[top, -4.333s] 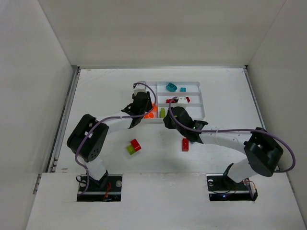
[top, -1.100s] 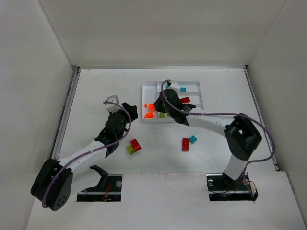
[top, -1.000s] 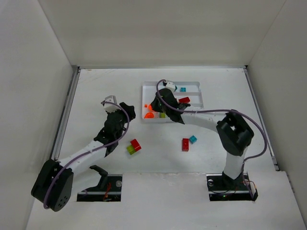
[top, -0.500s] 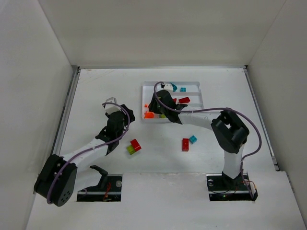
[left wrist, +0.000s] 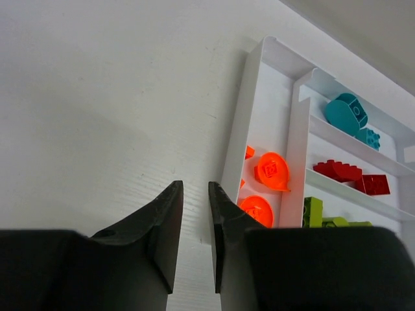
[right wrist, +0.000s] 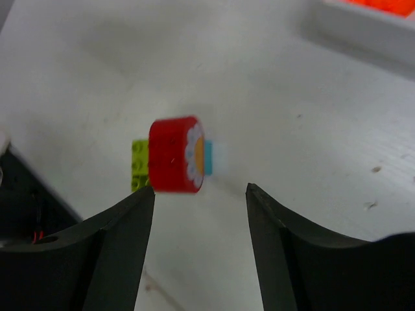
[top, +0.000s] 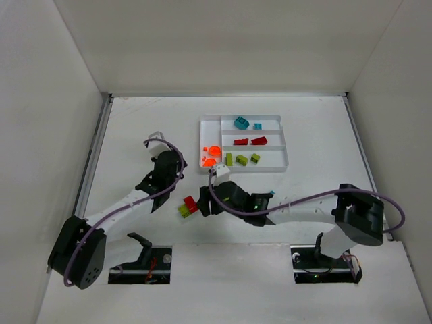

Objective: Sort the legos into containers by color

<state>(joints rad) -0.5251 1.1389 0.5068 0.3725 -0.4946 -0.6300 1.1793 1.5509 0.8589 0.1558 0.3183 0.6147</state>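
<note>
You are on the pick-up step: the red lego (right wrist: 174,163) sits on the table, touching a lime green lego (right wrist: 139,165), near the white tray (left wrist: 240,129). Your right claw (right wrist: 200,192) is wide and holds nothing. Your left claw (left wrist: 194,188) is slightly open with nothing in it. Next, lower the right claw around the red lego and squeeze.

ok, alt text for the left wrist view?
The left tool, slightly open and empty, hangs over the white table just left of the white tray. The tray's narrow side section holds orange pieces; its long slots hold teal legos, red legos and lime green legos.
</note>
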